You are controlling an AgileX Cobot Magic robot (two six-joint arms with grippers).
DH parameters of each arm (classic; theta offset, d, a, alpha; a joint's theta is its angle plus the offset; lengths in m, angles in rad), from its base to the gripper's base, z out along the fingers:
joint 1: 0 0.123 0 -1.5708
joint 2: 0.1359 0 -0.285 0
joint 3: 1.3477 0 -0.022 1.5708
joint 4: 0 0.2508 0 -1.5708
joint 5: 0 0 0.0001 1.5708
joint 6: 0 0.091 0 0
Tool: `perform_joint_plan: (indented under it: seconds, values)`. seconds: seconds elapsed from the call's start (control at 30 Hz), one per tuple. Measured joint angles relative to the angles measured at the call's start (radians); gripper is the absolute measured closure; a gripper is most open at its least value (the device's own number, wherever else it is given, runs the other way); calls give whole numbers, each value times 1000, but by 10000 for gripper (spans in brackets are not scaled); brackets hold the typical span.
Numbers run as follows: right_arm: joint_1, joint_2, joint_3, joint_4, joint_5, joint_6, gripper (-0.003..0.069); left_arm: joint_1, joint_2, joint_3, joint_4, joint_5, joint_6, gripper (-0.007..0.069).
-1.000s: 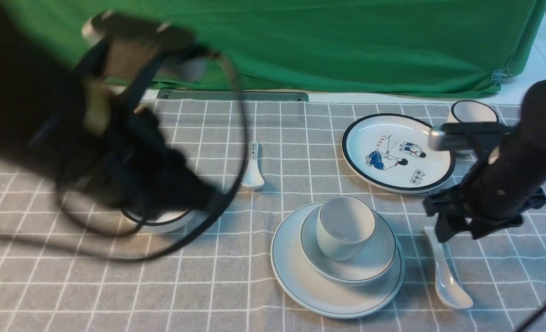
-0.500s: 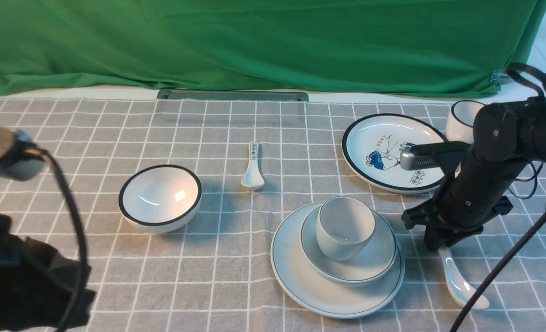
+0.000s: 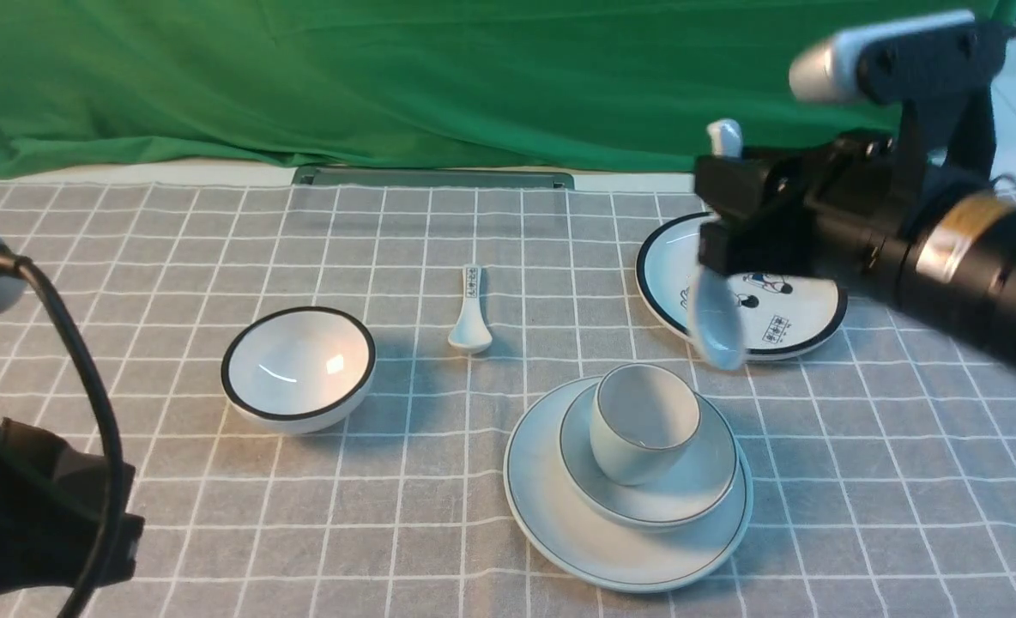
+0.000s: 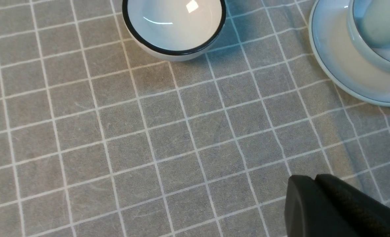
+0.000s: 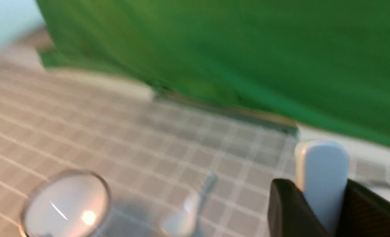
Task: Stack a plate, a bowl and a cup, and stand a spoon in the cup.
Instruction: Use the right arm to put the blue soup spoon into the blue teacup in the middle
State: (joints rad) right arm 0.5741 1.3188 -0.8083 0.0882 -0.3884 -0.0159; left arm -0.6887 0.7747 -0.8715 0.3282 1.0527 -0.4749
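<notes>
The pale plate [image 3: 551,515] lies near the front, with the shallow bowl [image 3: 688,493] on it and the cup [image 3: 643,421] upright in the bowl. My right gripper [image 3: 735,219] is shut on the white spoon [image 3: 717,324]. It holds the spoon roughly upright in the air, scoop down, above and behind the cup to its right. In the right wrist view the spoon's handle [image 5: 321,171] stands between the fingers [image 5: 287,207]. My left gripper [image 4: 315,180] is shut and empty, high over the cloth at the front left. The plate [image 4: 333,62] and bowl [image 4: 373,56] show there too.
A black-rimmed white bowl [image 3: 298,367] sits at the left, also in the left wrist view [image 4: 173,26]. A small patterned spoon [image 3: 471,313] lies in the middle. The cartoon plate [image 3: 787,322] is behind the right gripper. A green cloth hangs at the back.
My right gripper has closed on the spoon to the right of the plate and lifted it up and leftward. My left arm has pulled back to the front left.
</notes>
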Motion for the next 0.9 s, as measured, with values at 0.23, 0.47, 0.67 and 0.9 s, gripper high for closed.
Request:
perform_joint_plan:
  seconds: [0.23,0.47,0.67,0.9]
  values:
    - [65,114,119,1,-302,3,474,0,0,0,15,-9,0,615]
    - [65,233,122,3,-369,2,474,0,0,0,19,-13,0,615]
    - [65,294,124,3,-370,-4,469,0,0,0,21,-15,0,615]
    - [65,316,124,3,-348,-6,351,0,0,0,36,-15,-1,615]
